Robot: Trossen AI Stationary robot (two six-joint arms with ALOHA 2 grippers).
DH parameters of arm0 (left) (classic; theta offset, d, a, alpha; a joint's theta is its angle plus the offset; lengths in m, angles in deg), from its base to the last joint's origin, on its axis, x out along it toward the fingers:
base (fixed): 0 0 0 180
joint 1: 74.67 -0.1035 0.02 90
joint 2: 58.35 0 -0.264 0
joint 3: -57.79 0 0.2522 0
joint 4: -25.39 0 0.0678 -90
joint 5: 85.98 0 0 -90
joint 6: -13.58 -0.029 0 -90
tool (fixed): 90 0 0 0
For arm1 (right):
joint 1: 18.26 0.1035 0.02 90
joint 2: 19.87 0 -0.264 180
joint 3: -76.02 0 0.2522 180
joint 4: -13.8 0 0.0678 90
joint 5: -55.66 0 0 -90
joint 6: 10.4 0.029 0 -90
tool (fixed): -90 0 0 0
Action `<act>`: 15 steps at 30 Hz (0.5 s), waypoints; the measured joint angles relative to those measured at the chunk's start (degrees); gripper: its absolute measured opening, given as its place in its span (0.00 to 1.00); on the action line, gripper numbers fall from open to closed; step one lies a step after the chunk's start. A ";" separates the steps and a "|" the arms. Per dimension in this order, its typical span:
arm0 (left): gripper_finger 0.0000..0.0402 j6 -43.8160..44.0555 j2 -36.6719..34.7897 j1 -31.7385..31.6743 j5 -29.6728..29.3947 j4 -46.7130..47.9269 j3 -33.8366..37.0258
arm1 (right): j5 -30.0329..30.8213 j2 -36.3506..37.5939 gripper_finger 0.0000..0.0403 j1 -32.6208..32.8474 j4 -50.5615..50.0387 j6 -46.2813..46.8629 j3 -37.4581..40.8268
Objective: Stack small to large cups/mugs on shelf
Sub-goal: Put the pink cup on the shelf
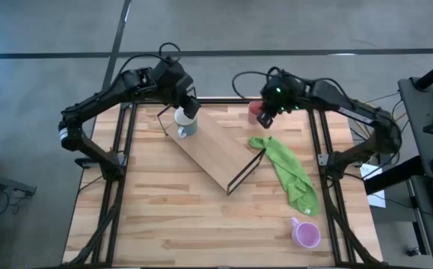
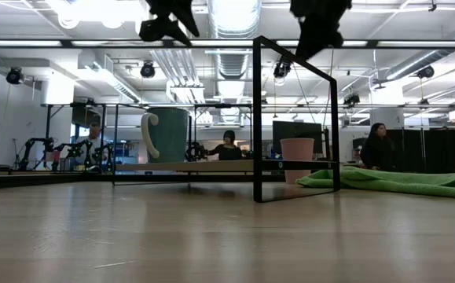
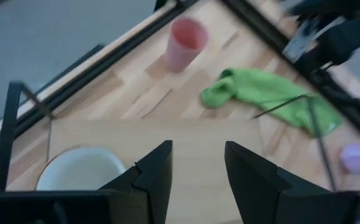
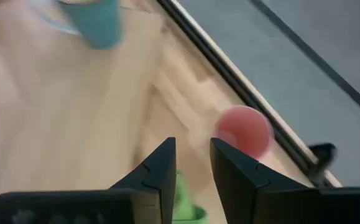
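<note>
Stretching diagonally across the far half of the wooden tabletop (image 1: 164, 217), the light-wood shelf (image 1: 212, 146) sits on its black wire legs, one end near the far-left corner and the other reaching toward the middle. Next in size, a green cloth (image 1: 291, 173) lies crumpled along the right edge, just beside the shelf's nearer leg frame. Up on the shelf's far end stands the pale teal-sided mug (image 1: 185, 122), white inside, handle showing in the low view, and the left gripper (image 1: 190, 104) hovers right above it with its fingers (image 3: 155, 174) spread apart, grasping nothing. Over by the far edge, right of centre, the salmon-pink cup (image 1: 256, 110) stands upright on the table, off the shelf, and the right gripper (image 1: 267, 118) hangs just over it, fingers (image 4: 158, 171) parted and empty, the cup showing beyond them. Down near the near-right corner, just nearer than the green cloth's near end, the lilac mug (image 1: 306, 233) sits with its handle pointing toward the far edge.
</note>
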 joint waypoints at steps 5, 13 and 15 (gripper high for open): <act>0.33 -0.06 -2.12 0.19 0.70 -4.97 -0.02 | -8.16 -4.73 0.23 -6.05 0.41 -4.44 0.00; 0.33 -2.49 -5.46 0.20 1.32 -12.02 -0.04 | -10.28 -12.00 0.19 -9.61 0.49 -5.97 0.00; 0.33 -2.80 -5.90 0.18 1.34 -12.33 -0.07 | -10.28 -13.34 0.18 -9.65 0.58 -6.02 0.00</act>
